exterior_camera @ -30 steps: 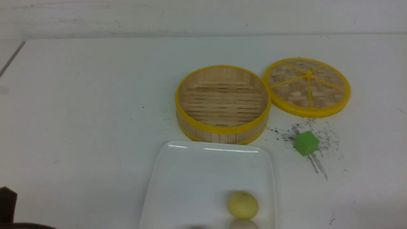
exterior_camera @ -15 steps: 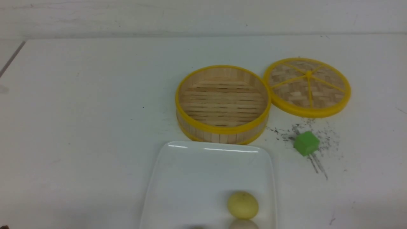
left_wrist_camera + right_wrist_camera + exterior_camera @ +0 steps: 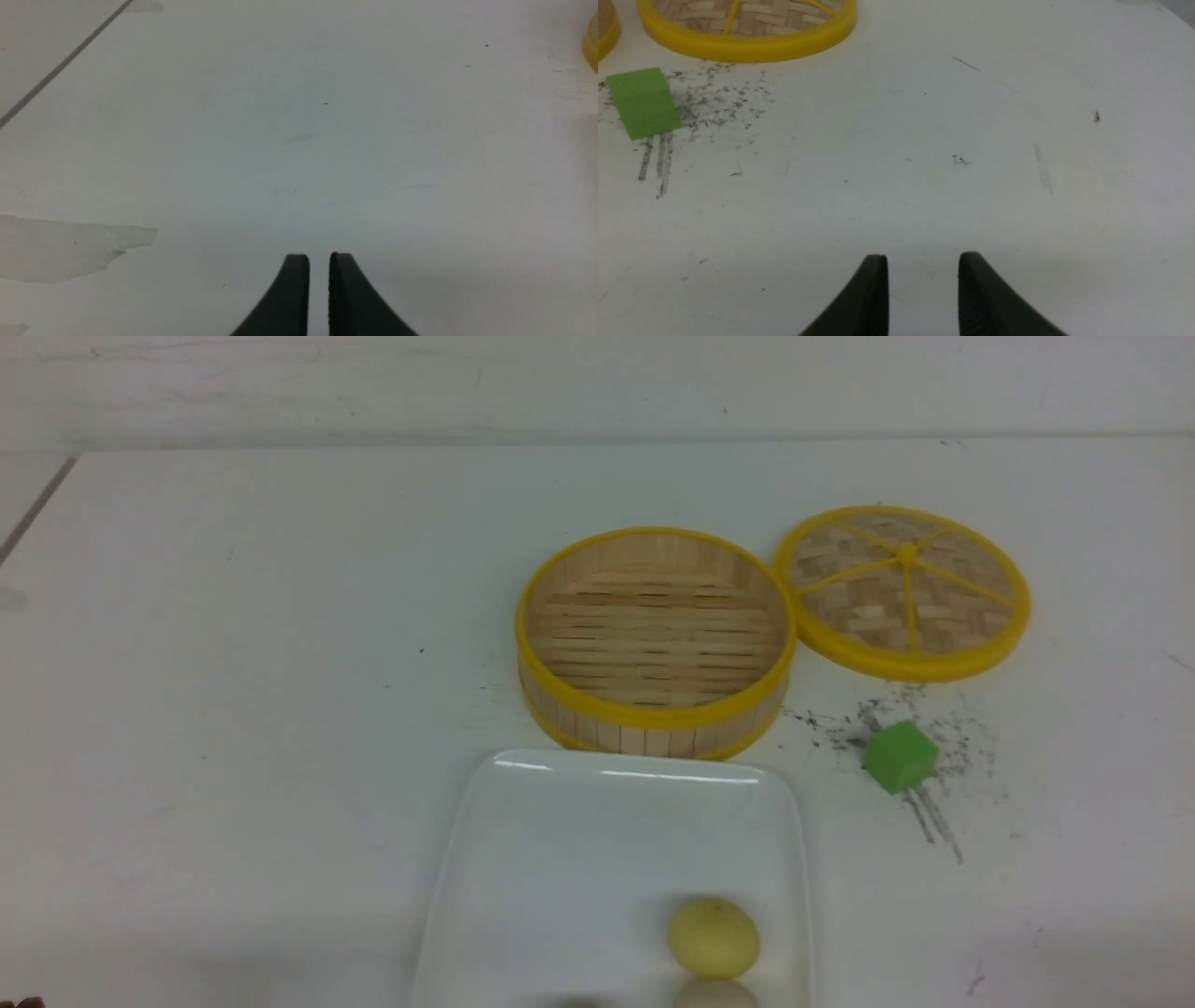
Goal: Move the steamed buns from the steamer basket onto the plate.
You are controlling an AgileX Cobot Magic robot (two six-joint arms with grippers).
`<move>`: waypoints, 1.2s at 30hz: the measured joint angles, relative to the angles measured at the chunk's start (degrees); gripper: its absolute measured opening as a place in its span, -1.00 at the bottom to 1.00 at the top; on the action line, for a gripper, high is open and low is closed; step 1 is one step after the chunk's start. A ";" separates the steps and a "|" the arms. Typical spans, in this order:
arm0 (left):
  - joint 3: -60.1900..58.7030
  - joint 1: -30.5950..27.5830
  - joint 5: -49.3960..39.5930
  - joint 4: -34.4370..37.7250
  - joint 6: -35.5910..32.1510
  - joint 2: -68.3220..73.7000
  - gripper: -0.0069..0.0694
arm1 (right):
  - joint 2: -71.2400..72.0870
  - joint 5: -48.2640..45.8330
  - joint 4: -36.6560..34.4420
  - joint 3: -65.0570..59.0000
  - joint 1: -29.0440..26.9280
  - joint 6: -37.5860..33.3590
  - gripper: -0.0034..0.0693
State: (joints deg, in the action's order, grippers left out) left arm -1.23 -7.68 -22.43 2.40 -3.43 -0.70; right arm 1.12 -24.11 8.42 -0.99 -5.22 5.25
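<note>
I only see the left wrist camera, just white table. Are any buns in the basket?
Observer: No. In the front view the steamer basket shows only its bare slatted floor.
Child: Where are the buns?
Observer: A pale yellow bun sits on the plate, with an off-white bun cut off by the picture's edge.
Child: Is the other hand holding something?
Observer: No. The right gripper is open over the table, apart from the green cube.
</note>
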 joint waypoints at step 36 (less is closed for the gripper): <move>0.05 0.00 0.00 0.50 2.88 0.00 -0.48 | 0.00 0.00 0.00 0.00 0.00 0.00 -0.25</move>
State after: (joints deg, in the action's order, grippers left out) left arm -1.18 -7.68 -22.43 2.90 -0.55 -0.70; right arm 1.12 -24.11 8.42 -0.99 -5.22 5.25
